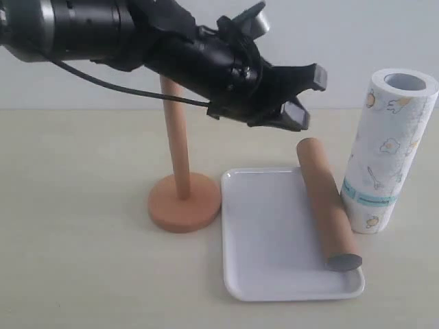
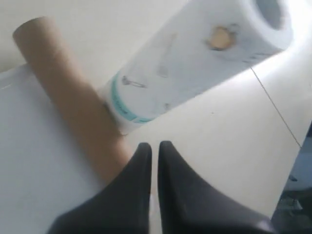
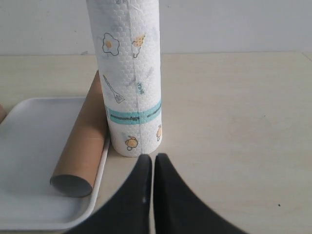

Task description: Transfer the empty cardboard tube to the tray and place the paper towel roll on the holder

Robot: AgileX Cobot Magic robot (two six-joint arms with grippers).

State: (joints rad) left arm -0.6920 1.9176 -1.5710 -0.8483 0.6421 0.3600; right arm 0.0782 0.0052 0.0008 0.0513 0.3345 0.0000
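The empty cardboard tube (image 1: 328,205) lies along the right side of the white tray (image 1: 267,233), its grey open end toward the front. Just right of the tray, the paper towel roll (image 1: 384,157) stands upright on the table. The wooden holder (image 1: 180,171) stands left of the tray with a bare pole. My left gripper (image 1: 309,96) hovers above the tube's far end; in its wrist view the gripper (image 2: 154,145) is shut and empty over the tube (image 2: 73,97) and roll (image 2: 195,63). My right gripper (image 3: 148,157) is shut and empty, held above the table well in front of the roll (image 3: 129,73).
The left arm's black body crosses in front of the holder's pole top. A pale wall stands behind the beige tabletop (image 1: 82,205). The tray's rim (image 3: 100,175) lies close to the roll's base.
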